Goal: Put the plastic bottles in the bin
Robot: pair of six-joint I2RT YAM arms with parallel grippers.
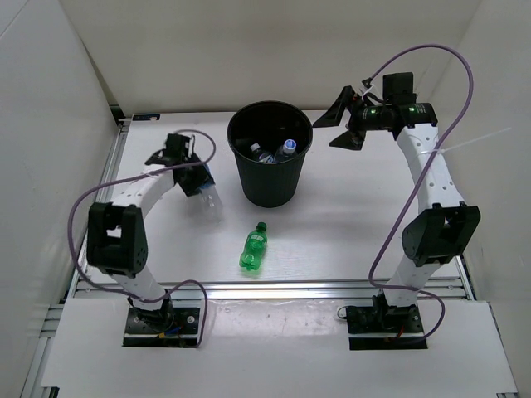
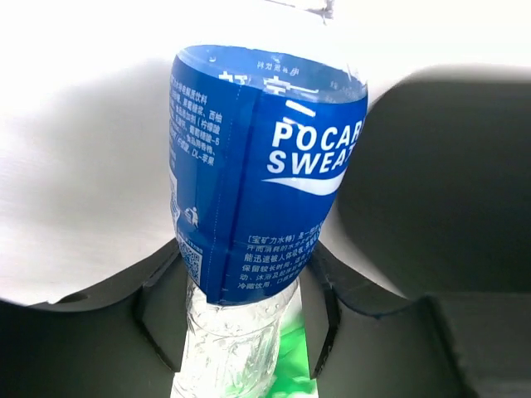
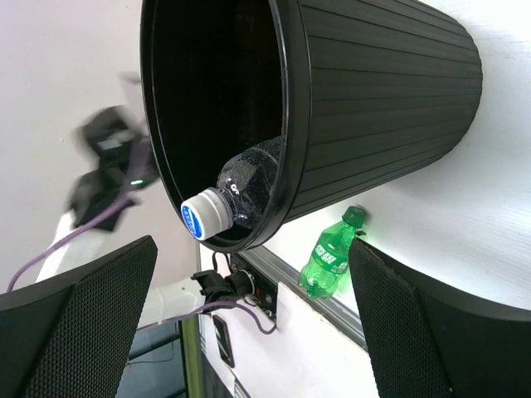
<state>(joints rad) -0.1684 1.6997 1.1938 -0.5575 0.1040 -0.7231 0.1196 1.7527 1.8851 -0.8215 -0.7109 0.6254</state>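
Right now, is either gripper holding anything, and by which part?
Left gripper clamps the blue-labelled bottle at the label's lower edge; right gripper is open, empty.

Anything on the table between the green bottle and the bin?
No. In the top view, the table between the green bottle and the bin is bare.

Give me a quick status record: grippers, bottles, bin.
left gripper: shut on the blue-labelled bottle, left of the bin
right gripper: open, empty, by the bin's right rim
green bottle: lying on the table in front of the bin, untouched
bin contents: a capped clear bottle and at least one more
not yet binned: blue-labelled bottle, green bottle
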